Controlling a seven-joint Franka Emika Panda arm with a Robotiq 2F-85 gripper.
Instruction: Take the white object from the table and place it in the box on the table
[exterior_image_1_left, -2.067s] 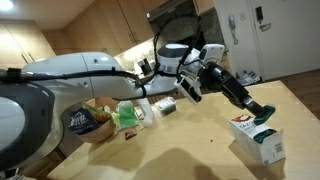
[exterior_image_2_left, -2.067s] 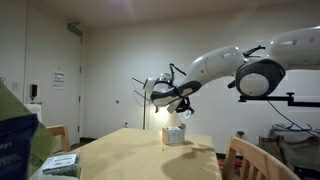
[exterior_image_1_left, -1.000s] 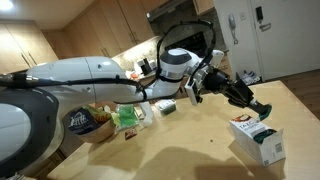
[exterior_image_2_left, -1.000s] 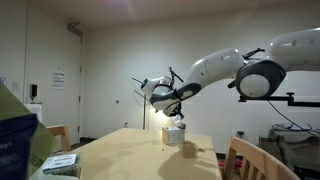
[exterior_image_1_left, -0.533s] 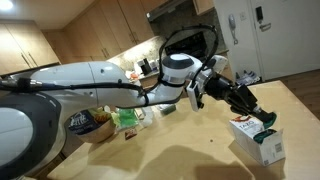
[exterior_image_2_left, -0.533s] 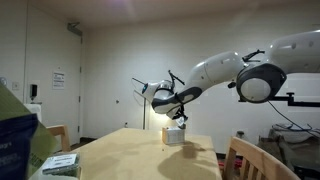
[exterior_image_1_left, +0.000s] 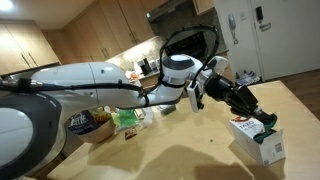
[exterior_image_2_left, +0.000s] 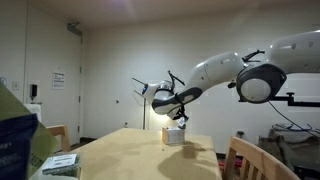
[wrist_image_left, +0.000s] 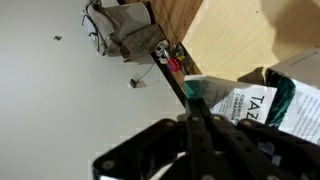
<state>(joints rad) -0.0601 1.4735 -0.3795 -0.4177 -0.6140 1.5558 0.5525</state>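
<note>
My gripper (exterior_image_1_left: 266, 120) hangs just over the box (exterior_image_1_left: 258, 140), a white carton with dark print near the table's right edge. In the wrist view the fingers (wrist_image_left: 188, 100) are pressed together, and the white object (wrist_image_left: 198, 88), a thin packet with a teal patch, sticks out at their tips. Right behind it is the box (wrist_image_left: 250, 102), with dark lettering on its top. From the far side, the gripper (exterior_image_2_left: 180, 118) is directly above the box (exterior_image_2_left: 175, 135). The fingers hide most of the packet.
Snack bags (exterior_image_1_left: 86, 122) and a green pack (exterior_image_1_left: 127, 116) lie at the table's left end, with a pale block (exterior_image_1_left: 165, 106) behind the arm. A blue bag (exterior_image_2_left: 15, 135) and a flat packet (exterior_image_2_left: 60, 161) fill the near corner. A chair (exterior_image_2_left: 245, 160) stands beside the table.
Over the last second the gripper has come down and a little to the right with the packet, closer to the box top. Since half a second ago it has hardly moved.
</note>
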